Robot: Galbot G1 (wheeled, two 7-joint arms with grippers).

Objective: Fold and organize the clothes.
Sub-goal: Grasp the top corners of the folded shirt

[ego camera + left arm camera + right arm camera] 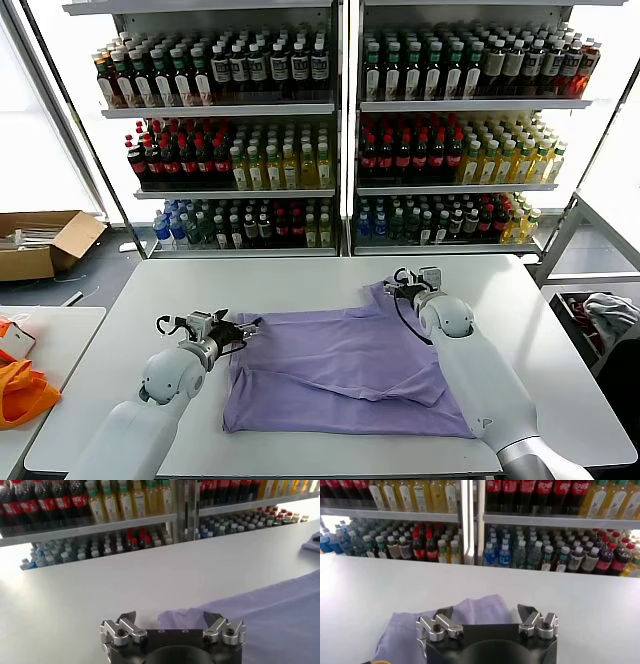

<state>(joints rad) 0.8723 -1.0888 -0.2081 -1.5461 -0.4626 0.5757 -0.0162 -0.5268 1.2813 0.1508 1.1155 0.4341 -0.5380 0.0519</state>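
Now both arms reach low over the T-shirt [345, 370] — left gripper [250, 326], right gripper [393, 290] — jaws wide.

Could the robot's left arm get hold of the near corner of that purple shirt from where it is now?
Probably yes. The left gripper is open at the T-shirt's bottom hem, low over the white table, with nothing lying between them. The right gripper, also open, is at the far sleeve.

Your left gripper [250, 325] hung low and forward with its jaws spread wide, nothing between them. Your right gripper [396, 283] reached farther ahead, jaws equally wide and empty, its forearm stretched long behind it.
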